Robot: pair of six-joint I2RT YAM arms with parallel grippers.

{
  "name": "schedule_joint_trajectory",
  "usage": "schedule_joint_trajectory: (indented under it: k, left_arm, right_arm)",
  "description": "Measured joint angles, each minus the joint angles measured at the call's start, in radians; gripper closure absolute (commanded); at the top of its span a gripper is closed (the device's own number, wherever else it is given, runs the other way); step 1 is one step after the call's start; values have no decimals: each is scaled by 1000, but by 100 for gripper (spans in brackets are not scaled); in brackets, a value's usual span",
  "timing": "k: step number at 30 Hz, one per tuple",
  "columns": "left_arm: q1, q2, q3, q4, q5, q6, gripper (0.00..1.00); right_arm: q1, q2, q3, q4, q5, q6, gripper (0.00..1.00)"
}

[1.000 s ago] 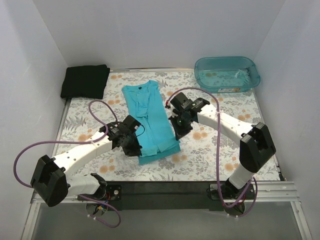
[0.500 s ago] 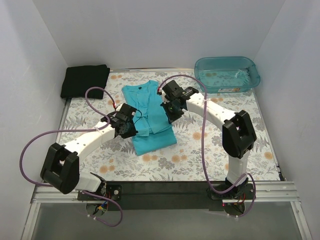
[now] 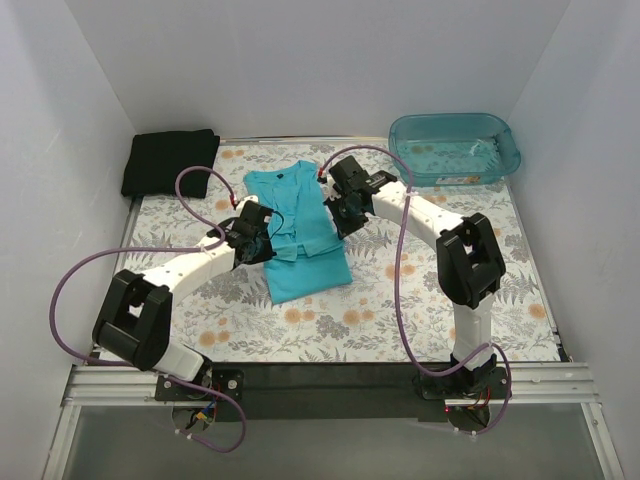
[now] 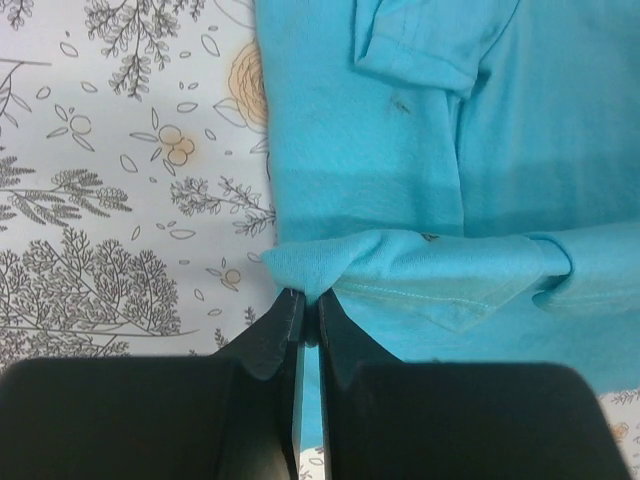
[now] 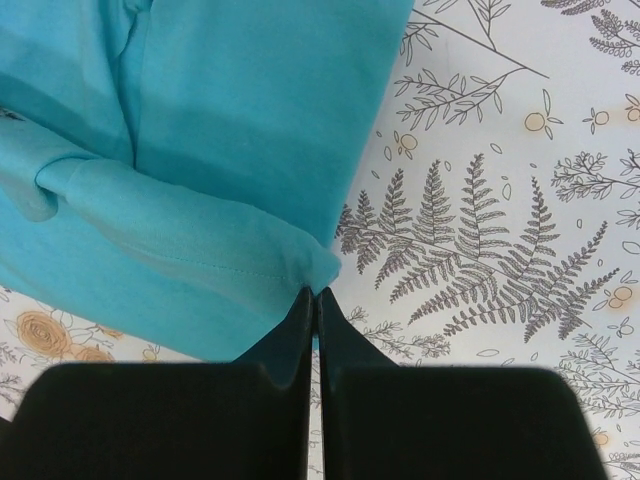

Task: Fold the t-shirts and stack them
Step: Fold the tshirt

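Status: turquoise t-shirt (image 3: 300, 225) mid-fold, stack not yet made.
Left gripper (image 4: 303, 302) and right gripper (image 5: 314, 296) are each pinched shut on a hem corner, with the shirt's body just ahead of both fingertips. Sleeves are folded in; the crosswise fold is incomplete. The black t-shirt (image 3: 170, 163), apparently folded, lies well beyond the left fingers.

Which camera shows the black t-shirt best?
The top external view: the black t-shirt lies folded at the far left corner, whole and unobstructed. Both wrist views miss it entirely, showing only the turquoise t-shirt and the floral table cover.
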Motion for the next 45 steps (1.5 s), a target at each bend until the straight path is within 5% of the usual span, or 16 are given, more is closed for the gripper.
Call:
schedule_joint_trajectory:
  k: [15, 20, 23, 26, 31, 37, 45]
  left_arm:
    - [19, 99, 0, 74, -1, 20, 86]
    - [22, 126, 0, 73, -5, 30, 58]
    - [25, 125, 0, 56, -8, 26, 41]
    - [26, 105, 2, 33, -8, 14, 36]
    - [9, -17, 9, -22, -6, -31, 38]
    - [-145, -179, -6, -35, -4, -153, 60]
    - [-247, -70, -100, 18, 18, -248, 75]
  right_arm:
    - [-14, 50, -10, 74, -1, -1, 96]
    - [-16, 71, -10, 88, 8, 6, 74]
    - [-20, 78, -10, 87, 13, 10, 69]
    - [-21, 73, -13, 91, 15, 21, 67]
    - [-16, 0, -86, 118, 21, 35, 67]
    - [37, -142, -227, 217, -3, 73, 70]
    - [92, -119, -319, 351, -55, 119, 78]
